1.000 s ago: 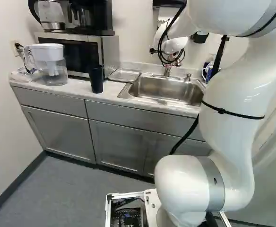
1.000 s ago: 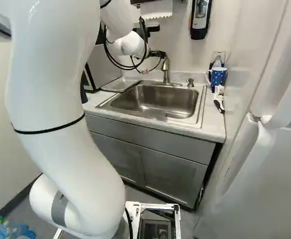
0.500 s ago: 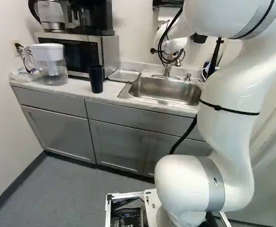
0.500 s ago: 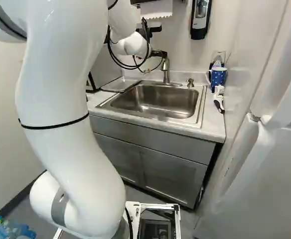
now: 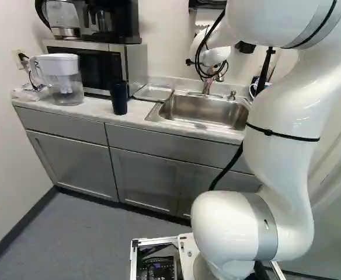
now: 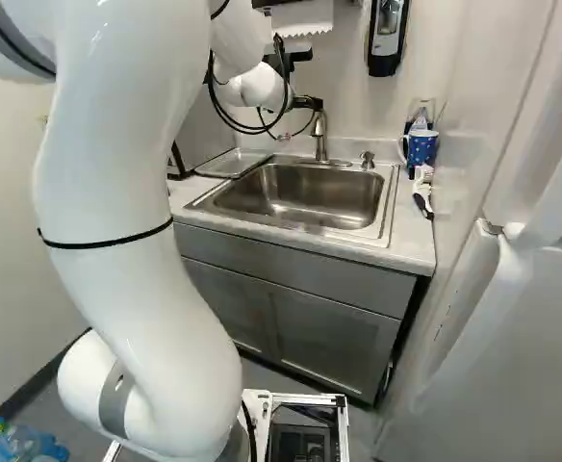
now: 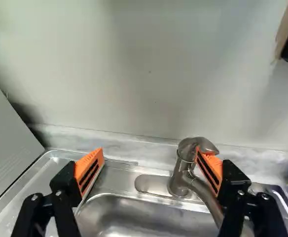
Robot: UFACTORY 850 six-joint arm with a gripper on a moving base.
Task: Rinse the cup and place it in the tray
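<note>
Navy cup is standing on the counter, upper left of the left base view | tray is lying beside the sink | gripper is hanging empty, fingers apart, by the faucet

arm raised, bent | pincer spread wide | orange pads apart

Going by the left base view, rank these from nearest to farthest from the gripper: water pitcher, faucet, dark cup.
Nearest to the gripper first:
1. Faucet, behind the sink basin.
2. Dark cup, on the counter in front of the microwave.
3. Water pitcher, farther left along the counter in that view.
</note>
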